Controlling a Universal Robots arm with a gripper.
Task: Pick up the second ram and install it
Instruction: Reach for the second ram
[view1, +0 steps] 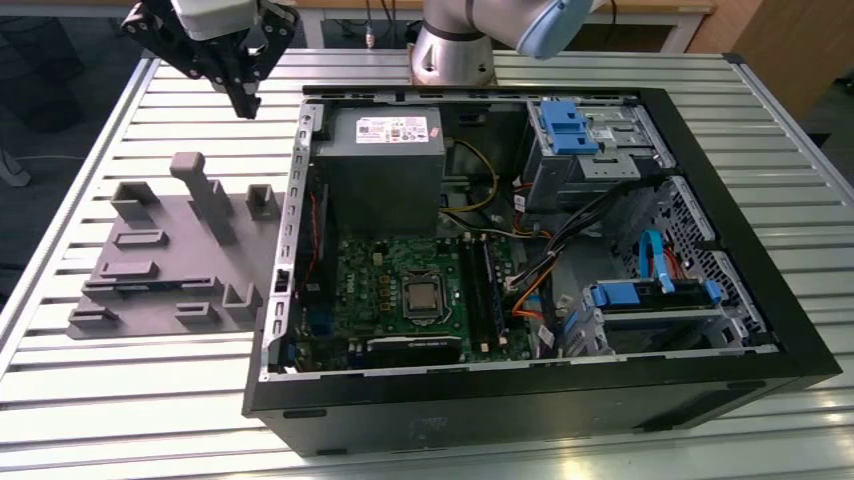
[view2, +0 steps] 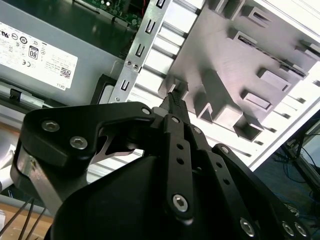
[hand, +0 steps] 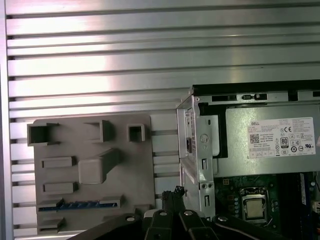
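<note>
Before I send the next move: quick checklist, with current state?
1. The gripper is empty: ok, it is shut and holds nothing.
2. The second ram sits in the grey fixture: ok, its blue edge shows in a slot.
3. The gripper is lined up at that slot: not ok, it hangs above the table, apart from the fixture.
4. The case is open and the motherboard is exposed: ok.
5. One of the memory slots is free: cannot tell.

Ribbed metal table (view1: 107, 400), dark floor (view1: 60, 140), wooden panel (view1: 801, 40) beyond.
</note>
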